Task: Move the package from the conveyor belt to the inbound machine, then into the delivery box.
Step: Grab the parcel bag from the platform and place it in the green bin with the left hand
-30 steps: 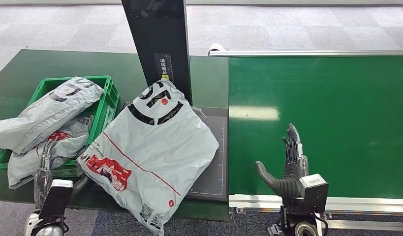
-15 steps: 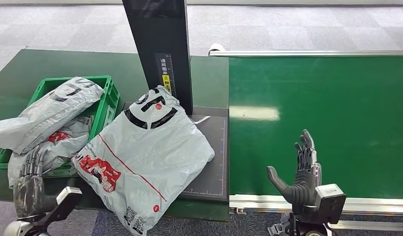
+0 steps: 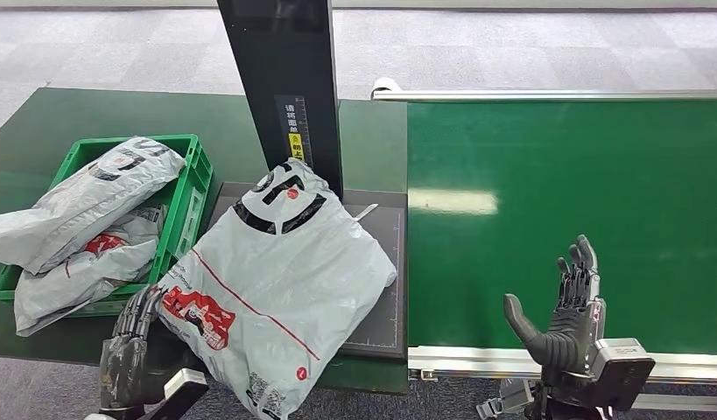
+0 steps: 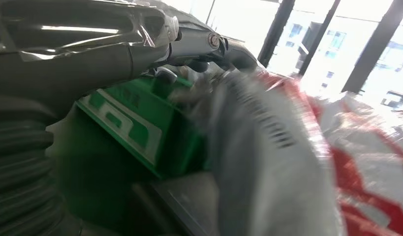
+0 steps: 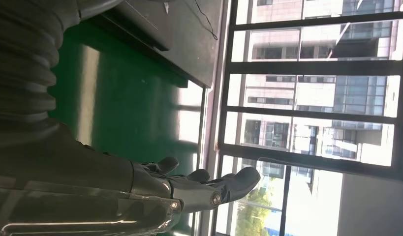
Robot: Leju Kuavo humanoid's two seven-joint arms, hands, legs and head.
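Grey package [image 3: 280, 280] lies on scanner plate [image 3: 385, 289]; my left hand [image 3: 127, 354] touches its left corner, grip unclear. Right hand [image 3: 560, 319] spread, empty. Next: lift into green box [image 3: 190, 179].

Floor: grey carpet tiles [image 3: 530, 44] in a square pattern, lying beyond the far edge of the work area. Desk [image 3: 92, 114]: dark green top, with a glossy sheen along its left side. Windows [image 5: 312, 88]: tall glazing with dark frames and horizontal bars, seen from the right wrist view; multi-storey buildings [image 5: 307, 44] and some green foliage stand outside. Lighting: strong daylight, overexposed at the panes [image 4: 337, 54] in the left wrist view.
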